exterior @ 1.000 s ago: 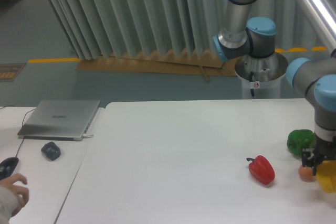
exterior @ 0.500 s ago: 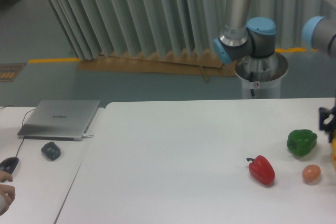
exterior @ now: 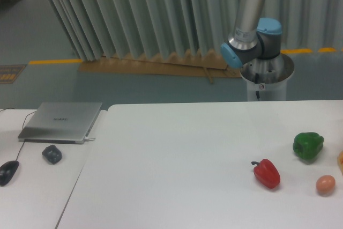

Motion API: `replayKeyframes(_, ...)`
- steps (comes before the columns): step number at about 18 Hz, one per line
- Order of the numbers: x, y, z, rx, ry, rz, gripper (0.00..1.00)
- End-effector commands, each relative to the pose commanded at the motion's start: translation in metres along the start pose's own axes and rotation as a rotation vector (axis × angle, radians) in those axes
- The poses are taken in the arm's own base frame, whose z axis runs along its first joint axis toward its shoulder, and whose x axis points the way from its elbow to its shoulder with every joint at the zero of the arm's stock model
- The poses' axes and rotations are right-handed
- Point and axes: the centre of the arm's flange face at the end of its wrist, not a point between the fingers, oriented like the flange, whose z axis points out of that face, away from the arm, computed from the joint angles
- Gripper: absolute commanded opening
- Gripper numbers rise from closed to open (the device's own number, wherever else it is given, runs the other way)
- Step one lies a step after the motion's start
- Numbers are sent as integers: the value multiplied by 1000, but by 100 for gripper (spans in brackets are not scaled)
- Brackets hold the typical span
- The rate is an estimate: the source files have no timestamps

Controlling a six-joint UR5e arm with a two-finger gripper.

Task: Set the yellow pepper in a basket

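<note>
a: where is the yellow pepper relative to the green pepper (exterior: 308, 146)?

b: it can't be made out. at the right border of the frame, just right of and a little below the green pepper, there is a thin orange-yellow sliver, too small to say what it is. if the yellow pepper is anywhere, it is beyond that border.

a: and the pincer?

b: out of view as well. only the arm (exterior: 250, 20) shows, its base and lower links behind the desk (exterior: 177, 159), up and left of the green pepper. whether the pincer is released, clenched or gripping something cannot be told.

a: so the relation the next move turns on?

b: it can't be read directly. the likeliest judgement is that both pincer and pepper lie off to the right of the green pepper, past the frame edge. no basket is visible either, so the direction of carry can't be judged.

a: what else sits near the green pepper?

b: a red pepper (exterior: 267, 173) down and left of it, lying with its stem pointing left, and a small orange ball (exterior: 325, 184) below and slightly right of it. all three are apart from one another. far left of the green pepper lies a closed laptop (exterior: 61, 121).
</note>
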Motion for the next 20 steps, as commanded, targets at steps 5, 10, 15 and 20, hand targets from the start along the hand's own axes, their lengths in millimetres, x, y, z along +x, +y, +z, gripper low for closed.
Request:
replayKeyframes(5, -17, 23, 20, 1, -10, 105, 41)
replayKeyframes(10, -22, 19, 31, -1, -10, 96, 80)
replayKeyframes(15, -21, 17, 27, 7, -20, 93, 100)
replayKeyframes(20, -18, 13, 18, 7, -28, 97, 100)
